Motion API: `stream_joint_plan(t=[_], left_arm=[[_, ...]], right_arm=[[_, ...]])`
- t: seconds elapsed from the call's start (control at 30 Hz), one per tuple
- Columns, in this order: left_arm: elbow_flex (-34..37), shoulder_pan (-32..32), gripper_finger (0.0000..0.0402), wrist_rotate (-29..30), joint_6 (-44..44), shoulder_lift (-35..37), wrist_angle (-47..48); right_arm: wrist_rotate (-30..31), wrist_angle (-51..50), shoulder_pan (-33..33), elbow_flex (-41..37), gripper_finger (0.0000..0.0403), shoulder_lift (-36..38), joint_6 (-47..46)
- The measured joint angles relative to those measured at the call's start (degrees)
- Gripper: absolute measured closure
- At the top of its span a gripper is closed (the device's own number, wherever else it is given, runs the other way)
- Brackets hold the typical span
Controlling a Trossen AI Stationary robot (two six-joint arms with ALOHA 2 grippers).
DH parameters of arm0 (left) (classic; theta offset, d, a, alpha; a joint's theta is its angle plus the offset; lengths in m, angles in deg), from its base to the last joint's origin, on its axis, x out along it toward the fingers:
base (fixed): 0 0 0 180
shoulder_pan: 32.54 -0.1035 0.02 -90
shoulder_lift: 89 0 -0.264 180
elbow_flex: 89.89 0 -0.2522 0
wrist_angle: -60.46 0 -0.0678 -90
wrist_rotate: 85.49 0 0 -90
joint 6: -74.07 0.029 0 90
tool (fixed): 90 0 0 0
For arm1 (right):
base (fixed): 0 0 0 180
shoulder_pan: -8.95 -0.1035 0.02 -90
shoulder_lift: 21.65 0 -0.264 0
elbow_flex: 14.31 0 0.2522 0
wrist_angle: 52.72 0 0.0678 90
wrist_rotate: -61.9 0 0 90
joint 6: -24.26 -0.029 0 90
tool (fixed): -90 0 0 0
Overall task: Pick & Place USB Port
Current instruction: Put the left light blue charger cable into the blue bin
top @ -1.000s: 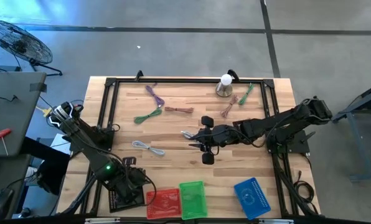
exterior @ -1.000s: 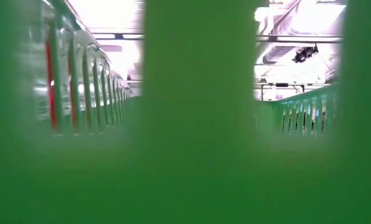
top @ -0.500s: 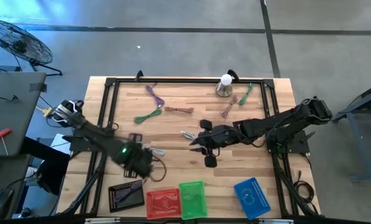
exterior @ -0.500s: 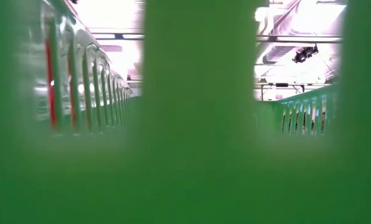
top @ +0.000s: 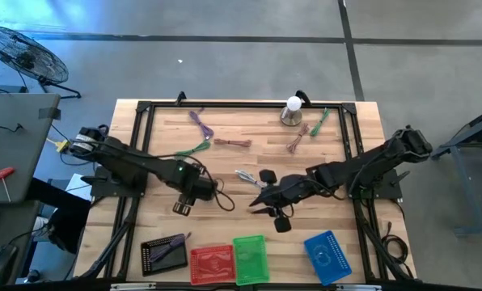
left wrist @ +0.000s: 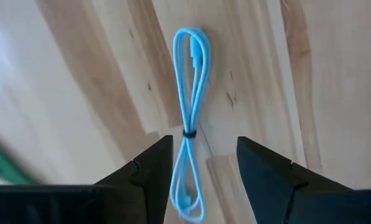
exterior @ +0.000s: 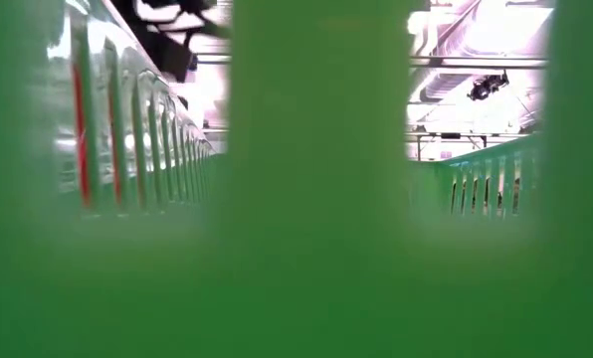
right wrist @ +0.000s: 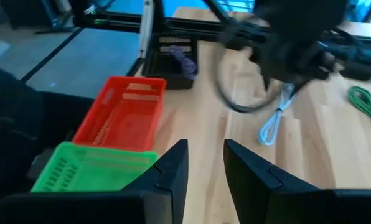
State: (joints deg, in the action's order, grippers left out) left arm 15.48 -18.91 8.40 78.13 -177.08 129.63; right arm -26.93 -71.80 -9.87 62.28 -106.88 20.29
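A light-blue USB cable (left wrist: 190, 143), tied in a long loop, lies flat on the wooden table. My left gripper (left wrist: 204, 171) hangs over it, pointing down. It is open, with a finger on each side of the loop's lower half, touching nothing. In the high view this gripper (top: 184, 196) is left of the table's middle. My right gripper (top: 263, 202) hovers near the middle, open by a narrow gap (right wrist: 205, 165) and empty. The right wrist view also shows the left arm (right wrist: 291, 50) above the blue cable (right wrist: 276, 121).
Black bin (top: 164, 252) with a purple cable, red bin (top: 213, 263), green bin (top: 251, 259) and blue bin (top: 327, 256) line the near edge. More cables lie toward the far side: purple (top: 199, 121), green (top: 192, 149), white (top: 245, 175). The green bin wall (exterior: 316, 199) blocks the low view.
My left arm has swung up from the black bin at the near edge toward the table's middle and now hangs over the light-blue cable. A purple cable now shows lying in the black bin. My right gripper has drifted a little toward the near edge.
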Motion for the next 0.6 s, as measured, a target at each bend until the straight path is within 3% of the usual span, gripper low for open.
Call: stream_joint_plan(t=[0.37, 0.6], left_arm=[[8.34, -5.39, 0.0231, -2.59, 1.47, 0.0, -8.78], [10.08, -7.97, 0.0231, -9.44, 1.74, 0.0, -13.11]], right_arm=[[4.01, 0.5, -1.57, 0.0, 0.0308, 1.36, 2.96], [4.46, 0.33, -1.55, 0.0, 0.0308, 2.45, 2.96]])
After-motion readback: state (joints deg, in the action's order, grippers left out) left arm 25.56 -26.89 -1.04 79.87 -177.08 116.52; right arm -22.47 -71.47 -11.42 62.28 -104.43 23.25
